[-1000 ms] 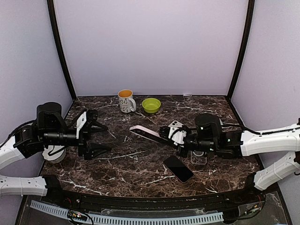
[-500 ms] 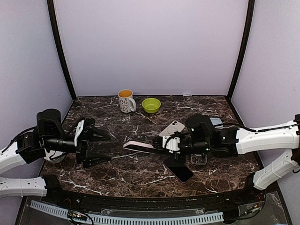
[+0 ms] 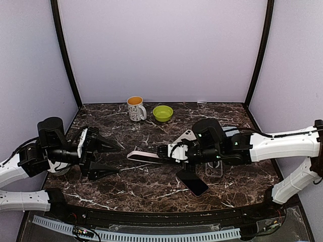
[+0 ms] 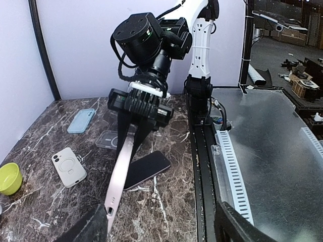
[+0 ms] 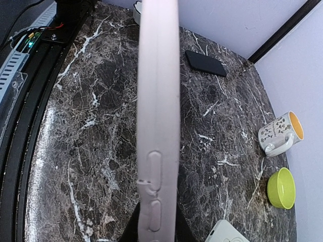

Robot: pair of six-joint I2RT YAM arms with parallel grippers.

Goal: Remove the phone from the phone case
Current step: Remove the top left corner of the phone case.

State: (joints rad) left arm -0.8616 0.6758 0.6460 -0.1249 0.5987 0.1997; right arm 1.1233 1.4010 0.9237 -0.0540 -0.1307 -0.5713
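Your right pincer (image 3: 169, 152) was clamped on one end of the pink case (image 3: 146, 156), holding it edge-on above the middle of the table (image 3: 151, 194). Your left pincer (image 3: 117, 159) stood wide open, empty, just short of the free end. The case looked light, thin and bendy, so it was probably best pinched at a corner lip.
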